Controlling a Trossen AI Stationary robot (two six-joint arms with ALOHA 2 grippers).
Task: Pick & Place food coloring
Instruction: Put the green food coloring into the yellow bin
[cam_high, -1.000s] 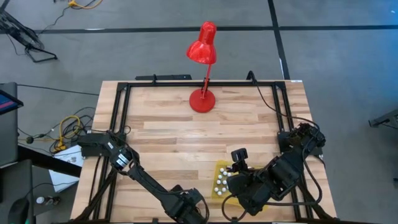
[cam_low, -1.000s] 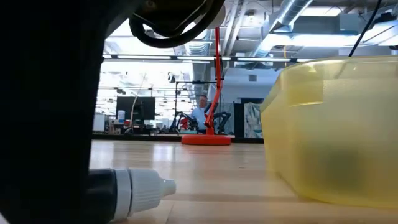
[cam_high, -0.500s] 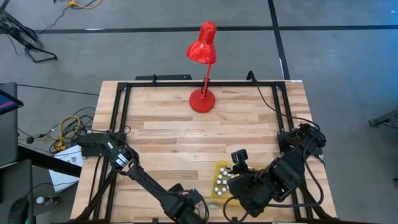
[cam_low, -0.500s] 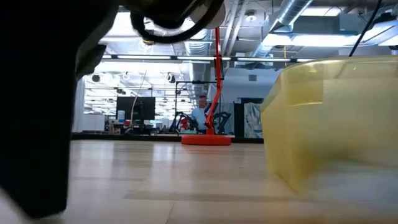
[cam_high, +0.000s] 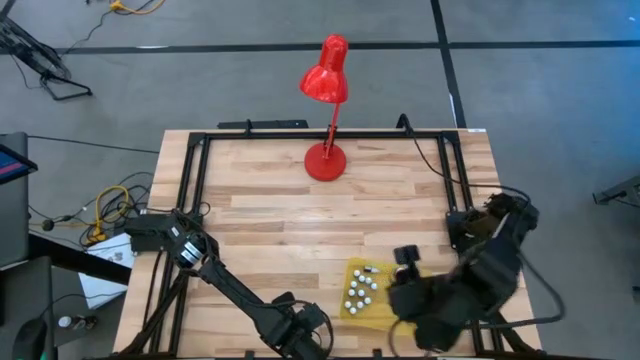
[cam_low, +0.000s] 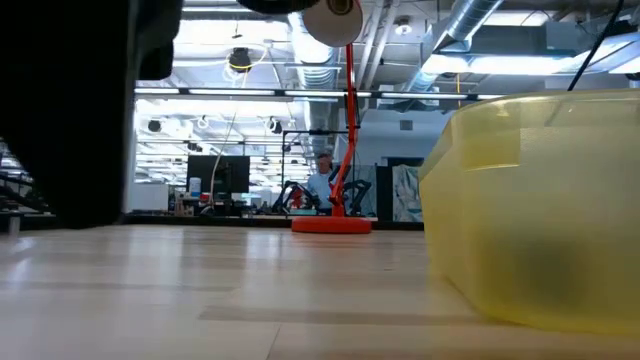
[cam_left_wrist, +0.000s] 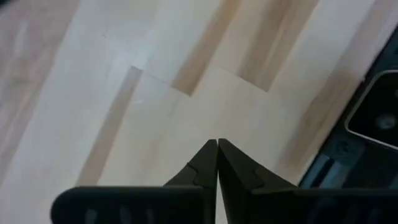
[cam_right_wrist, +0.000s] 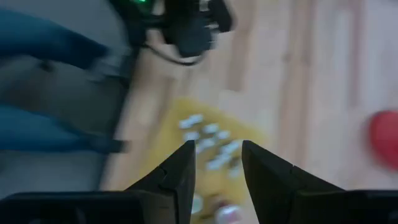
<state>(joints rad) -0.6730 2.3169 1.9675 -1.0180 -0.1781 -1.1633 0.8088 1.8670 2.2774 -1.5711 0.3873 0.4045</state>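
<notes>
Several food coloring bottles (cam_high: 360, 288) with pale caps lie in a shallow yellow tray (cam_high: 350, 268) near the table's front edge, right of the middle. The low view shows the tray's wall (cam_low: 540, 210) close up. My right gripper (cam_right_wrist: 217, 158) hangs open above the tray's right side (cam_high: 400, 292), and the bottles (cam_right_wrist: 208, 134) show beyond its fingertips. My left gripper (cam_left_wrist: 217, 144) is shut with nothing between its fingers, above bare wood at the front edge, left of the tray (cam_high: 300, 335).
A red desk lamp stands on its round base (cam_high: 325, 160) at the far middle of the table and also shows in the low view (cam_low: 332, 224). A black frame (cam_high: 190, 180) runs along the table's sides. Bare wood lies between the lamp and the tray.
My left gripper has shut and risen off the table. The bottle that lay beside it in the low view no longer shows there. My right gripper has drawn back toward the table's right edge, uncovering more bottles in the tray.
</notes>
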